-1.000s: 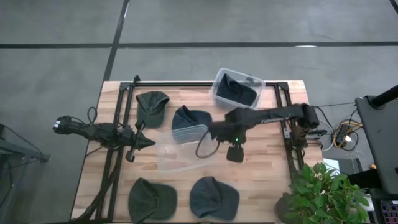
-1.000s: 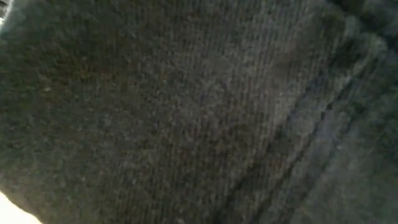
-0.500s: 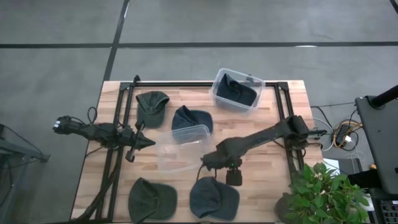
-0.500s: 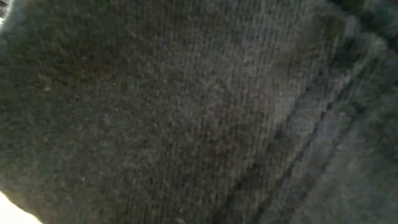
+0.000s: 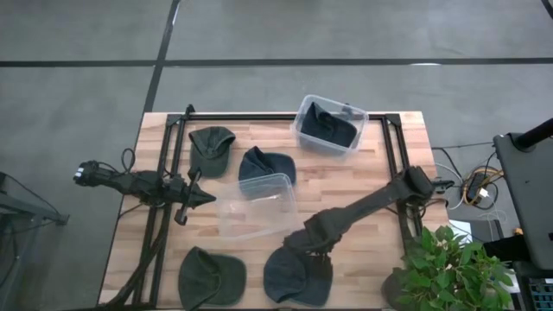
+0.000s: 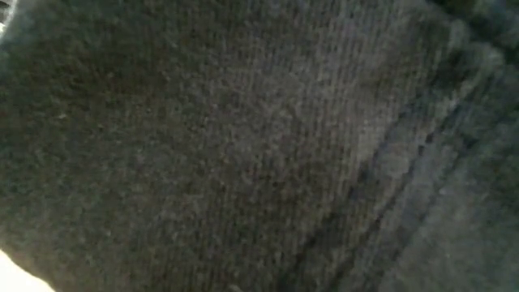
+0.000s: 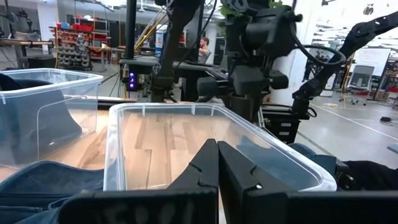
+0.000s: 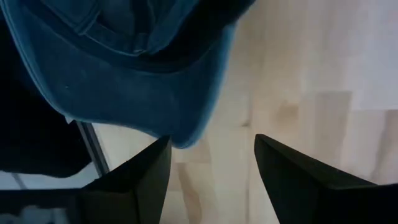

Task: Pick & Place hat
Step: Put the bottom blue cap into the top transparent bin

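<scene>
Several caps lie on the wooden table. A blue-grey cap [image 5: 289,278] sits at the near edge. My right gripper [image 5: 305,253] hovers open over its far rim. In the right wrist view, that cap's blue brim [image 8: 137,87] lies just ahead of the spread fingers of the right gripper [image 8: 211,180], with bare wood between them. My left gripper [image 5: 197,198] waits shut at the table's left, pointing at an empty clear container [image 5: 257,207]. Dark cloth [image 6: 243,146] fills the low view.
A green cap [image 5: 210,148] and a blue cap [image 5: 263,163] lie toward the far left. Another green cap [image 5: 209,277] is at the near left. A clear bin [image 5: 329,126] at the far edge holds a dark cap. A black frame [image 5: 399,147] borders the table.
My right arm has swung from the middle of the table toward the near edge and has come over the blue-grey cap there. The caps and containers have kept their places.
</scene>
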